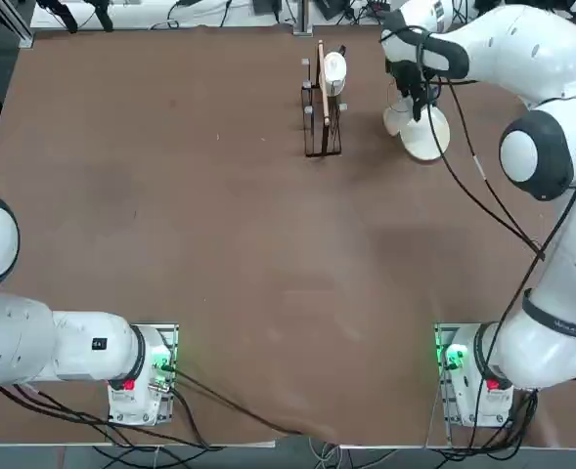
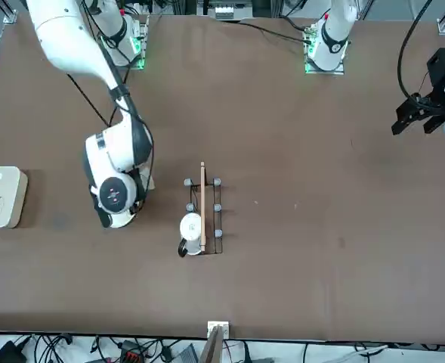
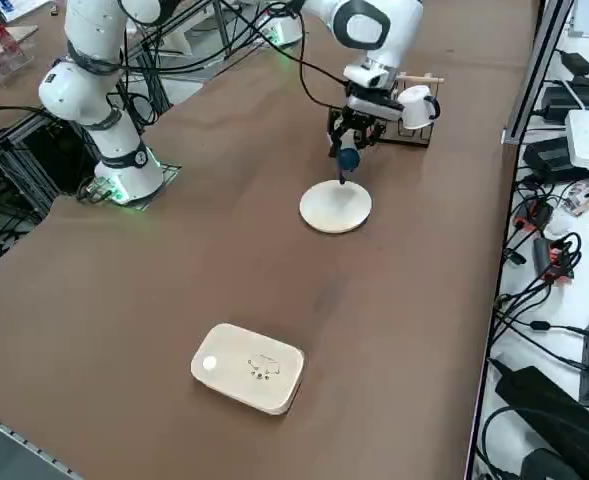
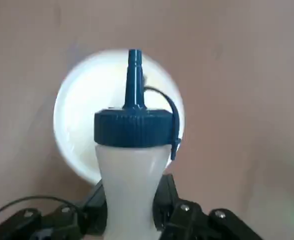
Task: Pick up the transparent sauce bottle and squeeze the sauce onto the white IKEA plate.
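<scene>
Right wrist view: the right gripper (image 4: 133, 200) has its two fingers closed on the body of the transparent sauce bottle (image 4: 133, 186), one on either side, so the picking-up is done. The blue nozzle (image 4: 135, 82) lines up with the white IKEA plate (image 4: 77, 117), and its tethered stopper (image 4: 175, 122) hangs at the side, which suggests the outlet is free.

Seen from the robot's own right, the bottle is upside down over the far part of the plate, its nozzle pointing at the white surface. Whether the tip touches is too fine to tell; I take it to be just above. The plate lies flat in the far right part of the table (image 1: 239, 244), to the right of the wire rack (image 1: 308, 132) with its white mug (image 1: 334, 70). A white rounded box (image 3: 234, 375) sits well apart, farther right.

Carrying and turning the bottle look finished too, by my reading. No sauce can be made out on the plate, so the squeeze probably remains, in whole or in part. It calls for a steady wrist and firmer pressure; with the nozzle off-centre, a strong spurt could run towards the far rim.
</scene>
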Tool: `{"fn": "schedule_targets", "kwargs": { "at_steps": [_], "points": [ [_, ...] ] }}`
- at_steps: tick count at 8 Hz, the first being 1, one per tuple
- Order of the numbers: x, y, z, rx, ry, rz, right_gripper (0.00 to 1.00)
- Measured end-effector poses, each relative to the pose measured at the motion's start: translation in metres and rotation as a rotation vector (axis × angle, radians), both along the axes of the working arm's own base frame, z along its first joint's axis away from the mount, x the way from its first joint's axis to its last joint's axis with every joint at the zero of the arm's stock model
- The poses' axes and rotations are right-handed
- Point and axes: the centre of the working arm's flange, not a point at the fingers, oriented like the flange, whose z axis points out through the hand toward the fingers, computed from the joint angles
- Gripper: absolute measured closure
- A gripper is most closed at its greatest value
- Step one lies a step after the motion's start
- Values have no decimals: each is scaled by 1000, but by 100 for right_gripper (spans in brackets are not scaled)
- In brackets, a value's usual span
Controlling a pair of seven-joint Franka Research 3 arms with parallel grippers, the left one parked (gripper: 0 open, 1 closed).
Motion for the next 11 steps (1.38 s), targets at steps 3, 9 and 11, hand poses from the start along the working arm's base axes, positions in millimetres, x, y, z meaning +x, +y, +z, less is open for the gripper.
{"fn": "schedule_targets", "kwargs": {
  "at_steps": [3, 9, 11],
  "points": [
    [-10, 27, 13, -225, -100, 16, 57],
    [-33, 16, 12, -639, -178, -119, 58],
    [-28, -54, -20, -787, -182, -283, 58]
  ]
}}
